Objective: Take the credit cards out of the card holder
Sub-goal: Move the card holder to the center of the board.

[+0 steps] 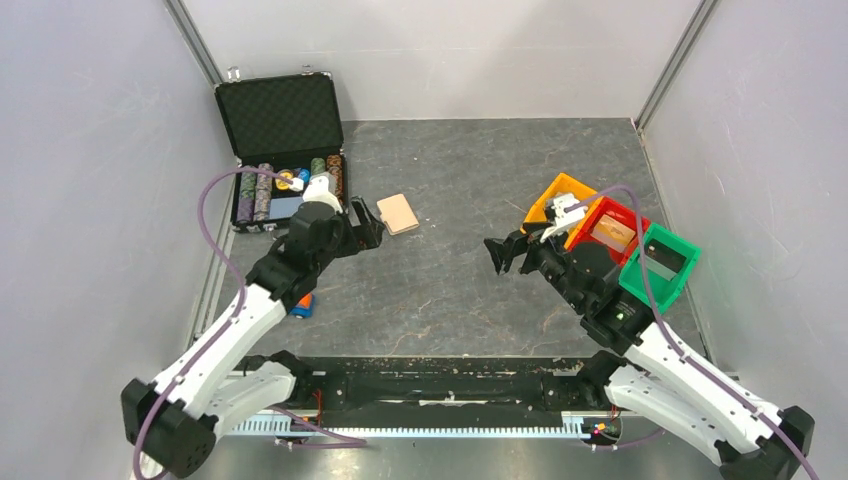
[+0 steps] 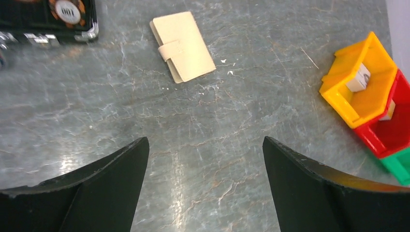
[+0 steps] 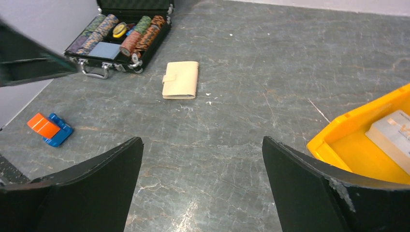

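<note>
Two robot arms reach over a grey marbled surface [image 1: 470, 180] inside a pale-walled enclosure. The left claw [image 1: 365, 226] has its two dark fingers spread wide apart, gripping nothing. The tan card holder [image 1: 398, 213] lies flat on the surface just ahead of this claw, not touching it; in the left wrist view the card holder [image 2: 183, 47] sits ahead and a little left of the gap between the fingers, closed, with its small tab folded over the front. The right claw [image 1: 508, 255] is also spread wide and bare. From it the card holder [image 3: 181, 79] lies well ahead and slightly left. An orange bin [image 3: 338, 130] sits just beside the right claw on its right, with a red bin [image 1: 640, 222] and a green bin [image 1: 690, 258] further along. An open black chip case [image 1: 280, 115] of striped chips stands beyond the left claw, to its left
</note>
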`<state>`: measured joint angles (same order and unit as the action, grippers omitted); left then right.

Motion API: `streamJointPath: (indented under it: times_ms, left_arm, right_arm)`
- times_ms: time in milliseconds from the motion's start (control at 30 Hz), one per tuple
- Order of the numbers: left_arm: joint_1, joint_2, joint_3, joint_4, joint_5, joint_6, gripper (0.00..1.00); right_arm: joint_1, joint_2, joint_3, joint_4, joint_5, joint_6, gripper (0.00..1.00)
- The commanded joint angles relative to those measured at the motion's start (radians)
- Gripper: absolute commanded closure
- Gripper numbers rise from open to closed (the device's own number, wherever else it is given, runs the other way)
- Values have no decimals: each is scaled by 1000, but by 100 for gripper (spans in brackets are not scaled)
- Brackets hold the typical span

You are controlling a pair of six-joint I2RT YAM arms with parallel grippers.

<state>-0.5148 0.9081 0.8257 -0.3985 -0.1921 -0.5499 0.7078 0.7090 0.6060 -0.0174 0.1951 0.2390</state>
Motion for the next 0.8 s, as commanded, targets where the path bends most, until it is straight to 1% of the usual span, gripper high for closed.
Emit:
streamJointPath:
  times_ms: [0, 167, 333, 533, 767]
  left_arm:
    - [58, 118, -67, 226, 82, -183, 8]
    - [91, 315, -145, 500, 87, -255, 19]
    - [94, 487, -164, 674, 59, -264, 23]
    - [97, 665, -121, 750, 62, -255, 25]
    - [111, 787, -96, 832, 70, -256, 29]
  right_arm:
    - [2, -43, -4, 70, -76, -75, 4]
    - [2, -65, -12, 50, -106, -90, 4]
    - [1, -96, -19, 44, -126, -91, 4]
    - [2, -130, -46, 48, -155, -89, 4]
    - [2, -141, -54, 43, -140, -90, 4]
